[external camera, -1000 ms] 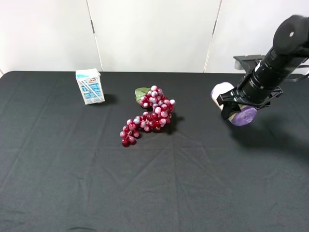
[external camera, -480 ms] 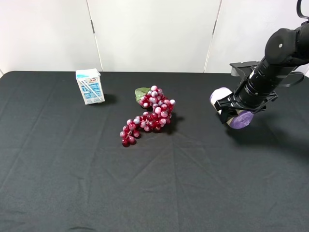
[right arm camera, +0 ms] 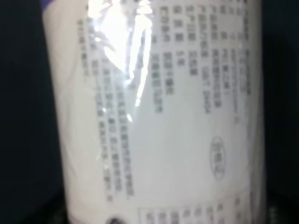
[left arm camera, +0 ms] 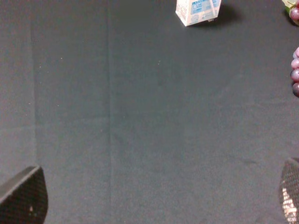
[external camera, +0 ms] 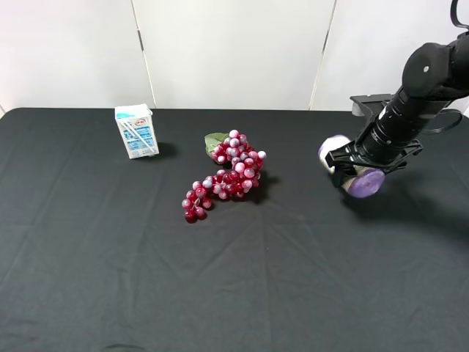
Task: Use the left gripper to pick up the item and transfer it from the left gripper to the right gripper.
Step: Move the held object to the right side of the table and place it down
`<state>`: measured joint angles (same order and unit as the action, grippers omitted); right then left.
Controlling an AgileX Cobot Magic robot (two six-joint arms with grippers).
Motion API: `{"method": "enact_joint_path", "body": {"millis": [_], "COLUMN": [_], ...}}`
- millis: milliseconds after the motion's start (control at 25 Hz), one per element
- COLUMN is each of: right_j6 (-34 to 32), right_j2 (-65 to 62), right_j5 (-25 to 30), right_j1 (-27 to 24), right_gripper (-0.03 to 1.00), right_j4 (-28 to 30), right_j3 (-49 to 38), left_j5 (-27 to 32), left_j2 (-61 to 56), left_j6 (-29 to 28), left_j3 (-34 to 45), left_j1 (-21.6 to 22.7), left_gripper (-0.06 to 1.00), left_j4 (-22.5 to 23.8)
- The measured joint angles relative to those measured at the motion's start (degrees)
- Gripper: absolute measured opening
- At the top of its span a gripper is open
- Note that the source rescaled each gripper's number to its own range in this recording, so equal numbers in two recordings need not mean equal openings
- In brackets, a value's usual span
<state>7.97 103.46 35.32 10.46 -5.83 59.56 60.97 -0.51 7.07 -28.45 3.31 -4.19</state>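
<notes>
The item, a cream-white cylinder with purple ends (external camera: 364, 182), is at the right side of the table, lying tilted in my right gripper (external camera: 352, 167). The right gripper is shut on it, low over the black cloth; I cannot tell whether it touches the cloth. The right wrist view is filled by the item's printed white wall (right arm camera: 159, 121). My left gripper (left arm camera: 156, 200) is open and empty: only its two fingertips (left arm camera: 23, 196) show, wide apart over bare cloth. The left arm is out of the exterior view.
A small white-blue drink carton (external camera: 137, 130) stands at the back left and also shows in the left wrist view (left arm camera: 197, 10). A red grape bunch (external camera: 229, 174) lies mid-table, left of the item. The black cloth (external camera: 242, 286) covers the table; a white wall is behind.
The right arm has lowered and shifted slightly left with the item still in its grip. It has hardly moved in the last half second. Carton and grapes have not moved.
</notes>
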Motion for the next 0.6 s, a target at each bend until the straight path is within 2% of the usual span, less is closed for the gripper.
{"method": "enact_joint_path", "body": {"millis": [40,120,160,360,600], "right_j6": [-0.41,-1.09,-1.23,-1.38,-1.38], "right_j2": [0.00,0.00,0.00,0.00,0.00], "right_j5": [0.00,0.00,0.00,0.05,0.05], "right_j1": [0.00,0.00,0.00,0.00,0.00], "right_gripper": [0.78,0.92,0.95,1.00,1.00], "right_j4": [0.00,0.00,0.00,0.00,0.18], "right_j3": [0.00,0.00,0.00,0.00,0.00], "left_j5": [0.00,0.00,0.00,0.00,0.00], "left_j2": [0.00,0.00,0.00,0.00,0.00], "left_j6": [0.00,0.00,0.00,0.00,0.00], "left_j3": [0.00,0.00,0.00,0.00,0.00], "left_j1": [0.00,0.00,0.00,0.00,0.00], "left_gripper": [0.96,0.96,0.96,0.96,0.96], "left_j4": [0.00,0.00,0.00,0.00,0.00]}}
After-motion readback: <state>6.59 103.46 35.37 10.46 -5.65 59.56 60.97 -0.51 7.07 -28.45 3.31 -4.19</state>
